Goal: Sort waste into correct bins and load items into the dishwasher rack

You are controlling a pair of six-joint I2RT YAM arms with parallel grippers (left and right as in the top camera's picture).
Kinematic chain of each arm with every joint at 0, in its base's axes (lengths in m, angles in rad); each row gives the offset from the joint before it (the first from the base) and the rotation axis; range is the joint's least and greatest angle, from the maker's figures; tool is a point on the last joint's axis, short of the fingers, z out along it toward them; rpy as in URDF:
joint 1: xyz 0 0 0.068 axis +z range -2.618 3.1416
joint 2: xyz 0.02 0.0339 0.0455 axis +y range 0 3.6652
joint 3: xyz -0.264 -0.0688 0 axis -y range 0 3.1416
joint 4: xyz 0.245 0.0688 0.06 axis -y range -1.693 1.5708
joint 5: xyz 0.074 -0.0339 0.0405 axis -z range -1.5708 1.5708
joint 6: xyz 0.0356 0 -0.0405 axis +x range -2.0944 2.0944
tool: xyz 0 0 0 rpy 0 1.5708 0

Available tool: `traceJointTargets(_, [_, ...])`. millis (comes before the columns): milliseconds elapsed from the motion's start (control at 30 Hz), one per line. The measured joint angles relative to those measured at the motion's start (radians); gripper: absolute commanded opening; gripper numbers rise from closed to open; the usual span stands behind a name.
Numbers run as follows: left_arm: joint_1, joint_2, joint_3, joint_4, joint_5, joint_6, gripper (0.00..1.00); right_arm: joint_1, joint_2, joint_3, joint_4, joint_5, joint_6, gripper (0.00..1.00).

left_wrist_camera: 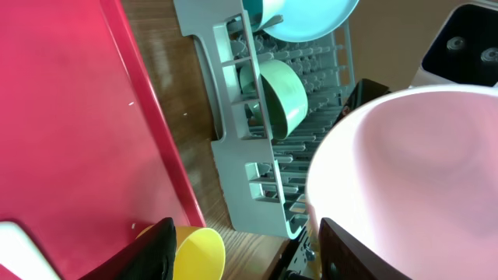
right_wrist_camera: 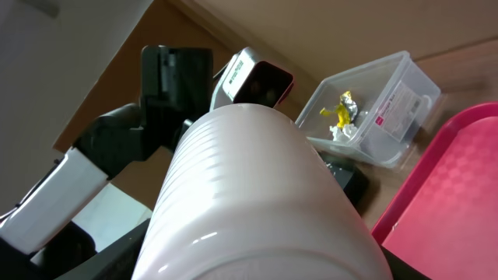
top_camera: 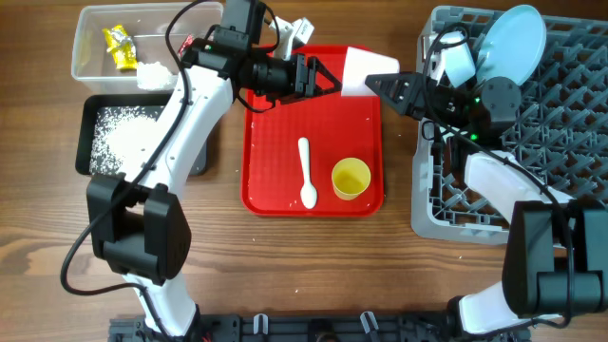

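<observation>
The pink cup [top_camera: 362, 68] hangs on its side over the far right corner of the red serving tray [top_camera: 275, 152]. Its round mouth faces the left gripper [top_camera: 330, 79], whose jaws gape. The right gripper [top_camera: 382, 84] clamps the cup's ribbed, glossy plastic wall.

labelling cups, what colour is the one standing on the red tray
Yellow cup, clearest in the overhead view.

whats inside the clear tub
A crinkled yellow wrapper and a crumpled white tissue lie in the clear tub. Its right end is covered by the left arm, so anything there is hidden.
</observation>
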Motion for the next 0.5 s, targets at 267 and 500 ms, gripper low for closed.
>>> traceJointTargets(267, [0.188,0.000,0.000,-0.060,-0.113,0.001,0.61,-0.169,0.000,0.000,0.005,-0.037,-0.043,0.40])
traceJointTargets(500, [0.196,0.000,0.000,-0.109,-0.406,0.002,0.60,-0.391,0.000,0.000,-0.048,-0.040,-0.214,0.41])
